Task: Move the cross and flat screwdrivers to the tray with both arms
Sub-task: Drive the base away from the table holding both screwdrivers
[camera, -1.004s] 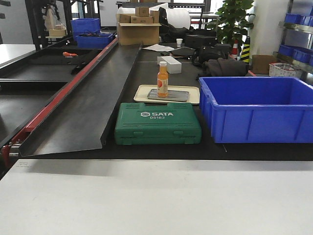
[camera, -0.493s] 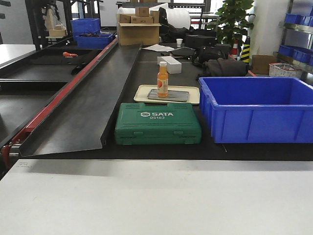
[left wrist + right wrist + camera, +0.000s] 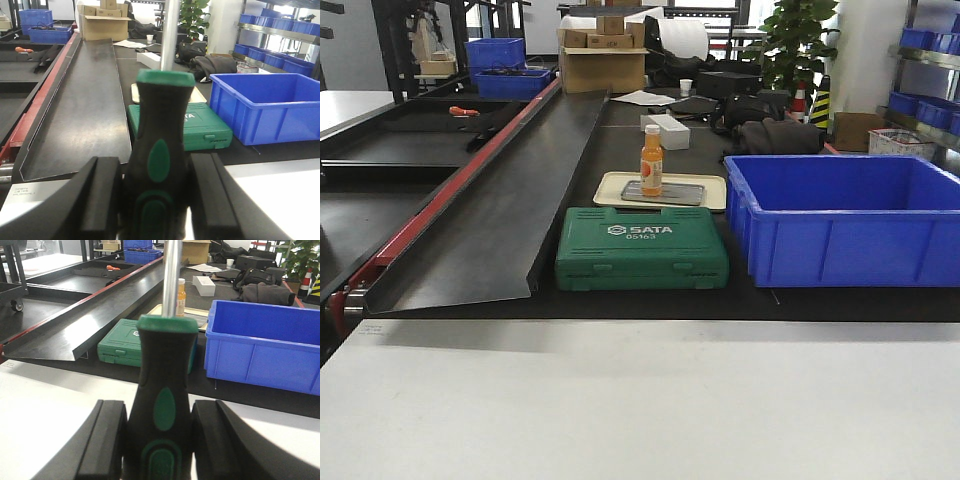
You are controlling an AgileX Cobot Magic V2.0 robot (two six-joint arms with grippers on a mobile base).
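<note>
My left gripper (image 3: 155, 170) is shut on a screwdriver (image 3: 162, 100) with a black and green handle. Its steel shaft runs up out of the frame, so its tip is hidden. My right gripper (image 3: 160, 412) is shut on a like screwdriver (image 3: 167, 350), whose tip is also out of view. I cannot tell which is cross and which is flat. Both are held over the white table (image 3: 640, 400). The beige tray (image 3: 610, 188) lies on the black bench beyond and holds a metal plate and an orange bottle (image 3: 651, 160). Neither gripper shows in the front view.
A green SATA tool case (image 3: 642, 248) lies between the white table and the tray. A large blue bin (image 3: 840, 220) stands to its right. A long black sloped panel (image 3: 500, 200) runs along the left. Boxes, bags and a plant crowd the back.
The front view has shifted slightly: the case, tray and bin sit a little higher and further left in the frame. Nothing on the bench has moved.
</note>
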